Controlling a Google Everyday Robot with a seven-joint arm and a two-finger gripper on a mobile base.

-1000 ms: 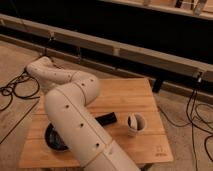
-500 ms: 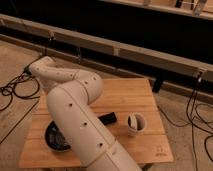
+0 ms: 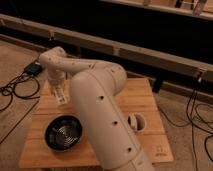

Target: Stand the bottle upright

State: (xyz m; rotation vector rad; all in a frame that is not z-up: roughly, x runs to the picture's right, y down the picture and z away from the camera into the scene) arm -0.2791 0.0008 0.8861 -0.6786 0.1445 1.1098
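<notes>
Blurry tool (image 3: 60,94) over table (image 3: 143,102), far-left corner.

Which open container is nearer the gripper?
The round black bowl, just in front of the gripper at the wooden table's left; the white cup stands far right, beyond the arm.

I read this as a lab or test bay. A plain wooden table (image 3: 145,102) stands on a bare floor (image 3: 20,55), with loose cables (image 3: 12,92) trailing past a small box (image 3: 34,67) and long dark ledges (image 3: 150,54) behind. My gripper (image 3: 60,94) is over the table's far-left corner.
</notes>
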